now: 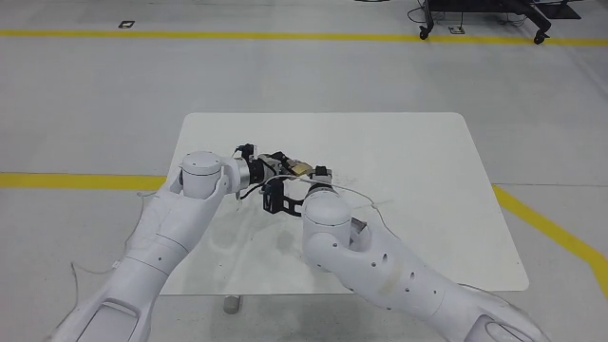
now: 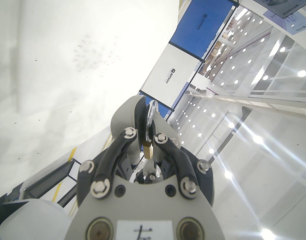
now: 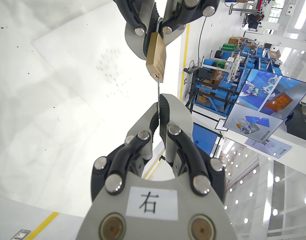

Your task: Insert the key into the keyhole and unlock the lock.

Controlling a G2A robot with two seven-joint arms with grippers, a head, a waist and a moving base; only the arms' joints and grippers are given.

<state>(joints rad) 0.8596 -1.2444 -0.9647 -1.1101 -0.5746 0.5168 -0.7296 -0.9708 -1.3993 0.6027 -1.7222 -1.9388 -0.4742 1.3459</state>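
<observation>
Brass padlock (image 3: pixel 156 56), rigid and likely heavy, hangs above the surface (image 1: pixel 427 199), left claw (image 3: pixel 156 34) at 9 o'clock clamped on its shackle (image 3: pixel 159 23), right claw (image 3: pixel 160 103) at 3 o'clock pinching the thin, rigid key (image 3: pixel 158 88) by its head.

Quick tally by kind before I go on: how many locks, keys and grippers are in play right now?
Padlock: 1, brass, shackle clamped in the left gripper
Key: 1, held by the right gripper, tip meeting the padlock's base
Grippers: 2
Total: 4
</observation>
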